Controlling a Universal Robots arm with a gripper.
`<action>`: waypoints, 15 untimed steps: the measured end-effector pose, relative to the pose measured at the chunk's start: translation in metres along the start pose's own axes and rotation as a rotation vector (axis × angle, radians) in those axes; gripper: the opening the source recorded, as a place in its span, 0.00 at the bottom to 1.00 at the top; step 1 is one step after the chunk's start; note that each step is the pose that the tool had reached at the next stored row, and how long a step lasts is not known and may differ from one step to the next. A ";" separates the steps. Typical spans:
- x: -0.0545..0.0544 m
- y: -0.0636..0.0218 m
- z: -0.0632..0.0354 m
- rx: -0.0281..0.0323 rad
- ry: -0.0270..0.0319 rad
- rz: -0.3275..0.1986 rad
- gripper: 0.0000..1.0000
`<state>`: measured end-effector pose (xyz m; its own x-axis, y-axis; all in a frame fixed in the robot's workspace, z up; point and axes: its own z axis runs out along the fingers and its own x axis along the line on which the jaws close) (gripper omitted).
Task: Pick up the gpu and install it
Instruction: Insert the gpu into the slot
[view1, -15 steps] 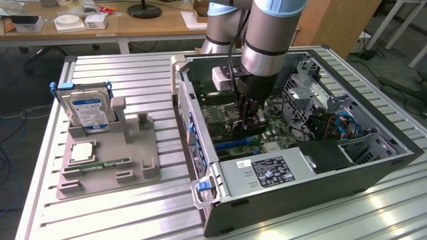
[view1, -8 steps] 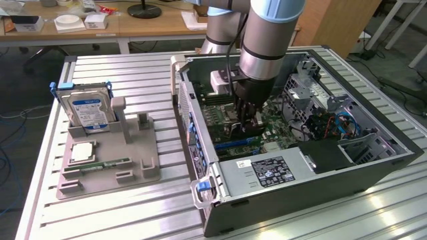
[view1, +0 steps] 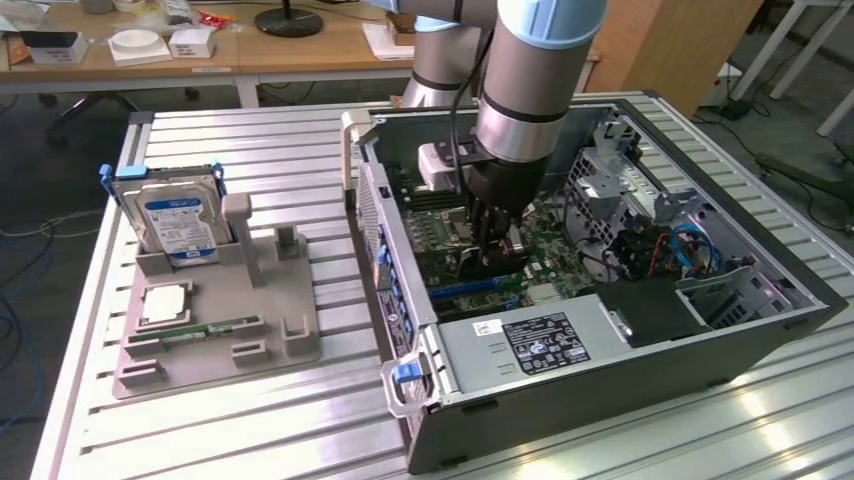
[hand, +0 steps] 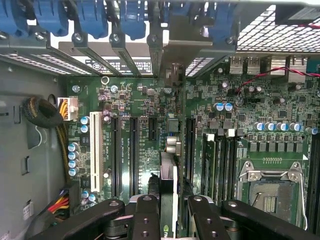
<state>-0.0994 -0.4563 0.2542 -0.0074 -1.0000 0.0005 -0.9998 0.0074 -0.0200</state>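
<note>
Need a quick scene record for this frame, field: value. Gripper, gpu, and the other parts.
gripper: down inside the open computer case, above the motherboard, shut on the gpu
gpu: held edge-on, its metal bracket towards the case's rear slots
gpu seated in slot: cannot tell
hard drive: upright in the gray holder, outside the case on the exterior view's left
memory stick: standing on its long edge in the same holder
</note>
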 end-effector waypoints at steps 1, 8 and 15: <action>0.000 0.0000 0.0000 0.0000 0.0000 0.000 0.27; 0.000 0.0011 0.0029 0.0000 0.0000 0.000 0.27; -0.001 0.0013 0.0048 0.0059 -0.0001 0.000 0.27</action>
<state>-0.1005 -0.4558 0.2494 -0.0076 -1.0000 0.0004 -0.9996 0.0076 -0.0258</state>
